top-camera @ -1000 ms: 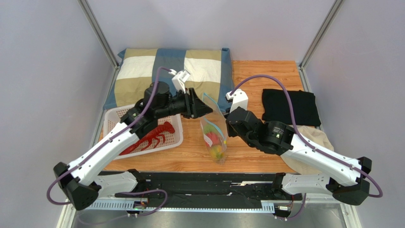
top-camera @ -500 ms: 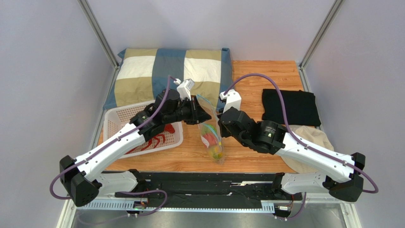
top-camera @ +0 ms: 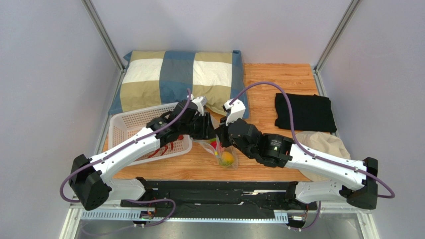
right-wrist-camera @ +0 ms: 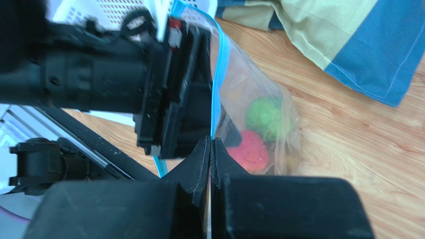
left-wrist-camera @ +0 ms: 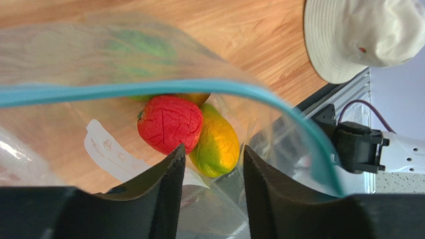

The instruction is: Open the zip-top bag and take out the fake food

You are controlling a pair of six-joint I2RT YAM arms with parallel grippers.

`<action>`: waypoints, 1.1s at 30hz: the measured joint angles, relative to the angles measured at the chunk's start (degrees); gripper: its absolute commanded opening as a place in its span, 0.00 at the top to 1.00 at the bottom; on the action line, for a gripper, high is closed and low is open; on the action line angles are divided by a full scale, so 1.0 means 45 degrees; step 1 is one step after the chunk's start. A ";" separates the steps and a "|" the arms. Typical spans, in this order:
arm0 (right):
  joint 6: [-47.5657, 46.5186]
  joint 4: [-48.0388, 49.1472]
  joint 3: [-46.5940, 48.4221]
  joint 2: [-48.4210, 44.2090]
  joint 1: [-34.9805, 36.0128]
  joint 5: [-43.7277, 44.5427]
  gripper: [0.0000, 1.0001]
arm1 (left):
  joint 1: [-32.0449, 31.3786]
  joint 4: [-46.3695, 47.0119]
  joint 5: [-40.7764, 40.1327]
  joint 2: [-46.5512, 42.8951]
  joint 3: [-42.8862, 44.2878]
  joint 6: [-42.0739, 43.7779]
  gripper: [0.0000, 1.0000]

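**One bag mouth worked by two tools, three pieces counted inside**

At the far left, one checked pillow point(top-camera: 164, 77) is seen along the back edge of the bench point(top-camera: 279, 79). In front of it one white perforated basket point(top-camera: 125, 128) is set. One red lobster point(top-camera: 168, 147) is seen in it, largely covered by the left arm. The basket's right edge is found just beside the one zip-top bag point(right-wrist-camera: 249, 84), which is held up by its mouth about mid-bench, close to the near edge.

The left tool point(left-wrist-camera: 213, 152) is placed at the bag's mouth with its jaws a moderate way apart. Whether any plastic is caught by them cannot be told. In the left wrist view the blue zipper strip point(left-wrist-camera: 149, 88) is seen arched open beyond its fingers. Three pieces are counted inside the bag: one red strawberry point(left-wrist-camera: 169, 123), one yellow-orange mango point(left-wrist-camera: 219, 147) touching it, and one green ball point(right-wrist-camera: 264, 117) behind. A fourth, brownish shape is too faint to be named.

The right tool point(right-wrist-camera: 210, 144) is closed tight on the zipper strip — facing the left tool and almost against it.

Further right, one folded black cloth point(top-camera: 304, 112) and one beige hat point(top-camera: 326, 144) are laid by the right edge, the hat partly under the right arm. Bare wood is left between pillow and cloth, and in a narrow band between the bag and the near edge.
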 measured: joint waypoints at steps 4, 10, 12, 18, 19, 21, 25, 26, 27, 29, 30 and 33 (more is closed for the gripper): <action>0.0019 0.0636 -0.0325 -0.0024 0.0000 -0.0058 1.00 | 0.0000 0.0214 0.0364 -0.0170 -0.0884 0.0170 0.35; 0.0335 0.0772 -0.1175 -0.0253 0.0000 -0.0151 1.00 | 0.0010 0.1467 0.0894 0.0019 -0.2832 0.0175 0.25; 0.0563 0.0806 -0.1345 -0.0384 0.0000 -0.0243 1.00 | 0.0010 0.1904 0.0889 0.0423 -0.2997 0.0223 0.25; 0.1243 0.0850 -0.1865 -0.0772 0.0000 -0.0355 1.00 | -0.0223 0.3638 0.0811 0.1341 -0.3415 0.0243 0.24; 0.1341 0.0835 -0.1953 -0.0787 0.0000 -0.0369 1.00 | -0.0287 0.3842 0.0782 0.1545 -0.3415 0.0243 0.23; 0.1486 0.0758 -0.2089 -0.0787 0.0000 -0.0374 1.00 | -0.0384 0.4095 0.0729 0.1962 -0.3415 0.0243 0.20; 0.1695 0.0427 -0.2370 -0.0913 0.0000 -0.0379 1.00 | -0.0549 0.4231 0.0515 0.2725 -0.3410 0.0253 0.16; 0.1705 0.0321 -0.2497 -0.1020 0.0000 -0.0379 1.00 | -0.0578 0.4231 0.0447 0.2953 -0.3400 0.0277 0.16; 0.1705 0.0248 -0.2628 -0.1146 0.0000 -0.0374 1.00 | -0.0602 0.4231 0.0423 0.3162 -0.3376 0.0311 0.16; 0.1695 0.0189 -0.2880 -0.1428 -0.0005 -0.0364 1.00 | -0.0685 0.4299 0.0403 0.3609 -0.3347 0.0355 0.15; 0.1690 0.0136 -0.2973 -0.1549 -0.0005 -0.0364 1.00 | -0.0733 0.4342 0.0408 0.3784 -0.3347 0.0359 0.15; 0.1666 0.0063 -0.3264 -0.1846 -0.0049 -0.0364 1.00 | -0.0845 0.4546 0.0505 0.4187 -0.3118 0.0369 0.19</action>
